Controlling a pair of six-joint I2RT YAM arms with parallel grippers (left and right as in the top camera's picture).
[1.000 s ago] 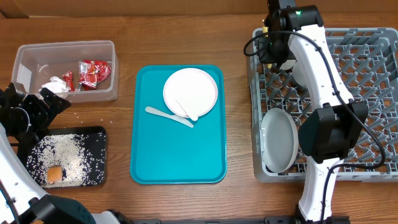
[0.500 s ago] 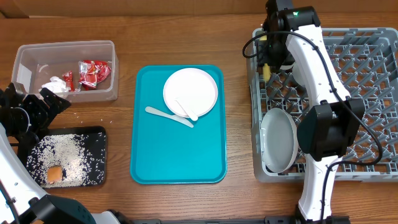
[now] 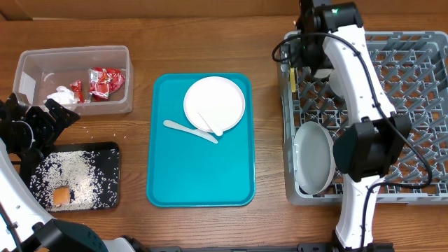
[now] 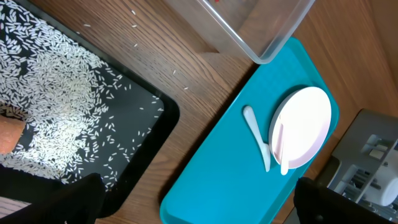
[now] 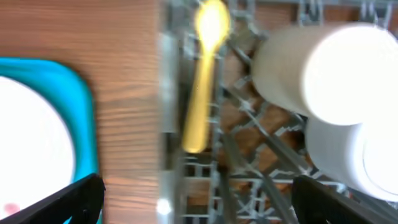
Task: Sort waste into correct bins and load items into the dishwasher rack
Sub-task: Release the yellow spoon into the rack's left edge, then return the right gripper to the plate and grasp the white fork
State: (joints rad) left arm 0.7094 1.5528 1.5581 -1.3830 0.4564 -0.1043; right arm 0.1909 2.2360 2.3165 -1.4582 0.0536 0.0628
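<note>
The right arm's fingers (image 5: 68, 199) are spread wide, with nothing held between them. They are seen over the far left corner of the large square grey plastic lattice rack (image 3: 420, 63), which is set at the right edge of the wooden tabletop (image 3: 140, 28). Below them a yellow plastic spoon (image 5: 202, 74) lies just inside the rack's left wall. It is blurred, so how it rests on the grid cannot be told, and from overhead only a sliver of it shows beside the arm. A white cup (image 5: 311, 68) is found near it, and a second white vessel (image 5: 360, 155) is cut off by the frame. A round white plate (image 3: 313, 157) is stood on edge at the rack's near left corner, partly hidden by the arm.

The left arm's fingers (image 4: 56, 199) are likewise wide and empty at the tabletop's left edge, between the clear rectangular plastic tub (image 3: 73, 50) and the shallow black rectangular tray (image 3: 108, 150). Crinkled red wrappers (image 3: 105, 80) and a crumpled white napkin (image 3: 61, 94) are held in the tub. White rice grains (image 3: 73, 175) and a small orange food cube (image 3: 61, 196) lie in the black tray.

At mid-tabletop a teal serving tray (image 3: 199, 175) carries a second round white plate (image 3: 214, 98), with a white plastic spoon (image 3: 210, 122) on it. A white plastic utensil (image 3: 189, 131) of unclear kind lies beside the plate.
</note>
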